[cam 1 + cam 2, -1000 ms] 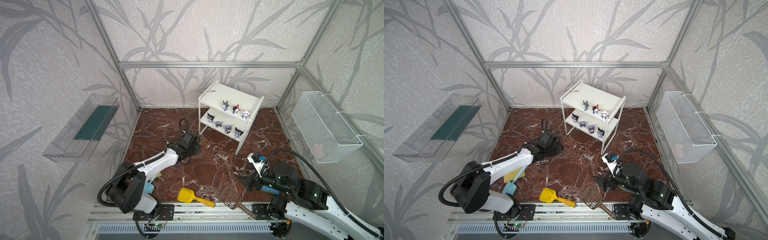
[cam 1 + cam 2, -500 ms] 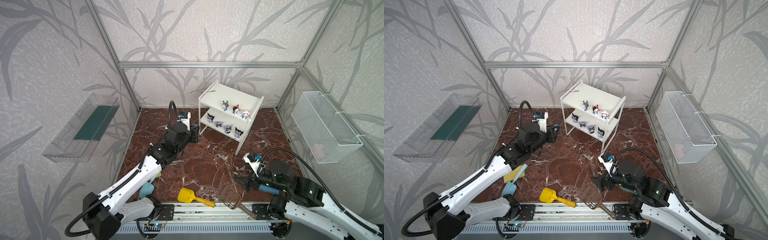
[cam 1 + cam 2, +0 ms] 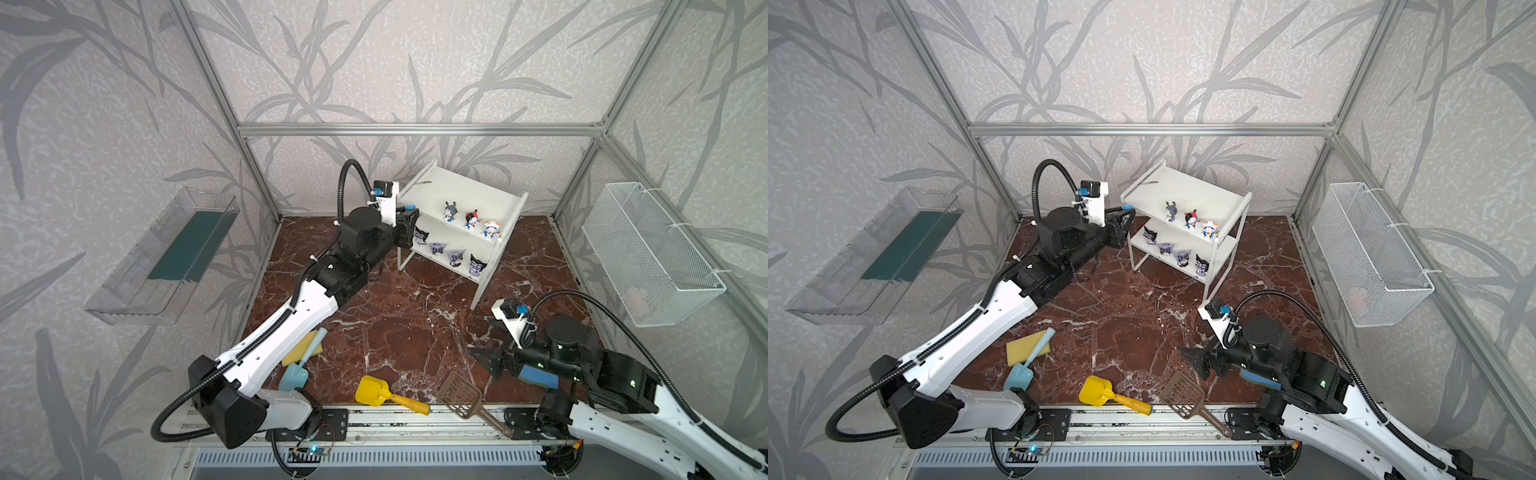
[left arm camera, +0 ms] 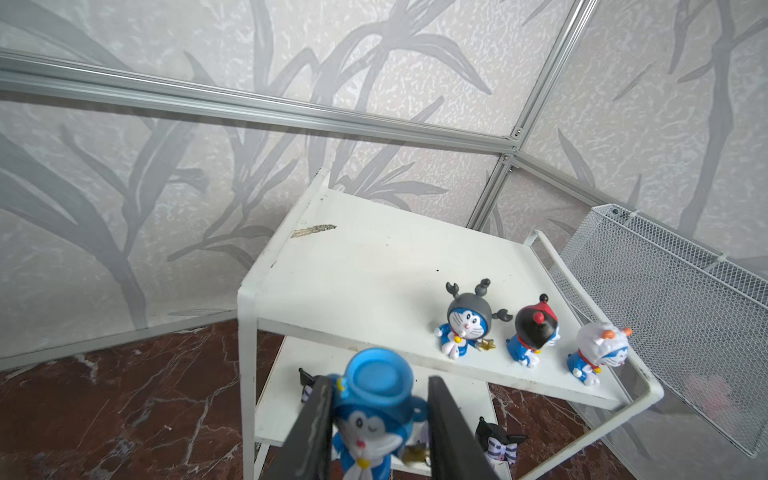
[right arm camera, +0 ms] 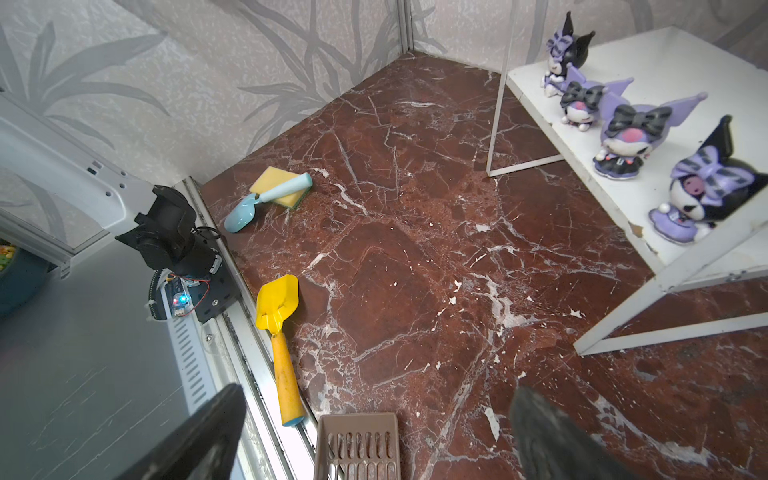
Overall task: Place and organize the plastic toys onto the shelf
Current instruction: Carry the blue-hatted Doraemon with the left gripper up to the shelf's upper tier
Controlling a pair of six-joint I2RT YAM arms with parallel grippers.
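The left gripper [image 4: 382,388], clamped on a blue-headed, blue-and-white plastic figurine [image 4: 374,419], has swung up from the red marble floor [image 3: 395,316] to the left end of the small white two-tier wooden shelf [image 4: 374,257]. It seems roughly level with the top tier. With three blue-and-white figurines [image 4: 536,328] up there and four purple pointed-eared figurines [image 5: 623,133] below, this looks like the last toy; the right gripper [image 3: 482,360] hangs wide open.

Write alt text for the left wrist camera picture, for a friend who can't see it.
The left gripper pinches a blue-headed cartoon figurine in front of a small white two-tier shelf. On its upper tier three more stand in a row: a grey-headed toy, a red-and-black-headed toy and a white-and-orange-headed toy. A white wire basket hangs on the wall beyond.
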